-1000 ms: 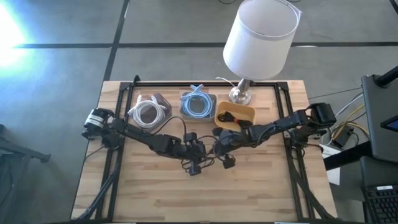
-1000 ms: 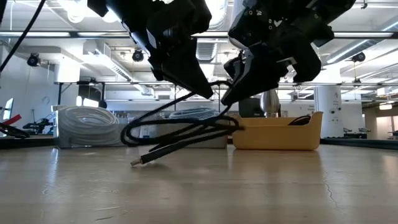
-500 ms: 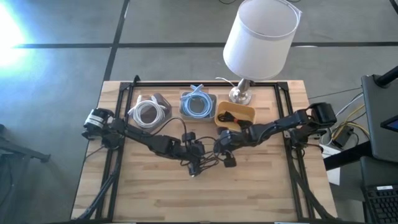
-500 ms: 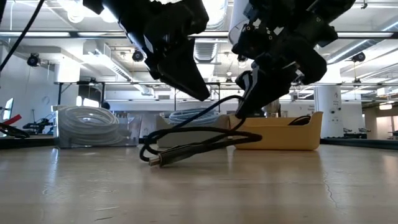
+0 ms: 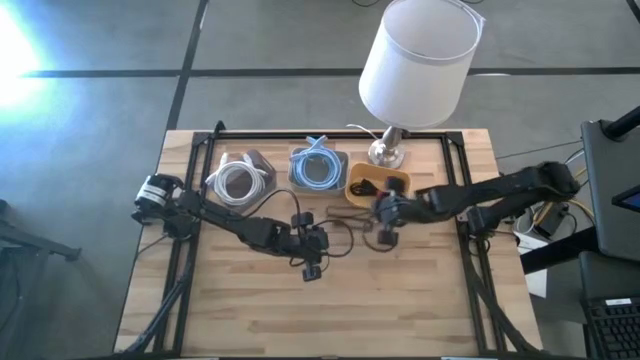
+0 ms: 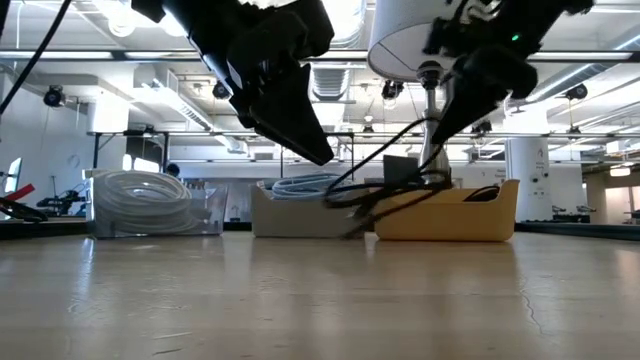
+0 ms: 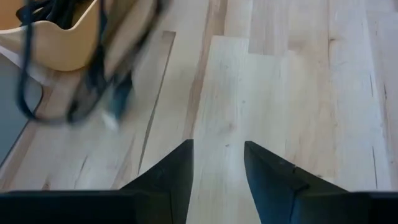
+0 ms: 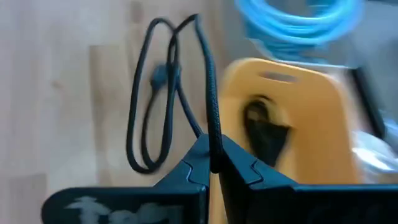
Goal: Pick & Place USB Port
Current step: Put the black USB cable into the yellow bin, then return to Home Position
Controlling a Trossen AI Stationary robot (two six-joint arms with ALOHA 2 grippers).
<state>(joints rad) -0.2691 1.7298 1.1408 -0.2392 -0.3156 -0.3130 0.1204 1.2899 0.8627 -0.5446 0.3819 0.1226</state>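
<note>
Currently your right gripper (image 8: 211,163), clenched on the black cable (image 8: 166,87), could drag its loops short of the yellow bin (image 5: 384,183).

Black cable (image 8: 208,118), yellow bin (image 5: 391,181) (blue coil (image 5: 318,166) nearby).

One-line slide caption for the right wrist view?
Right gripper shut on black cable, carrying it toward the yellow bin.

Pale wooden plank counter (image 5: 250,310) with black frame rails, white drum-shaded lamp (image 5: 418,55) on a chrome base at its far edge, coiled white cable (image 5: 238,181) in a clear box, coiled blue cable (image 5: 319,168) in a grey tray beside it
</note>
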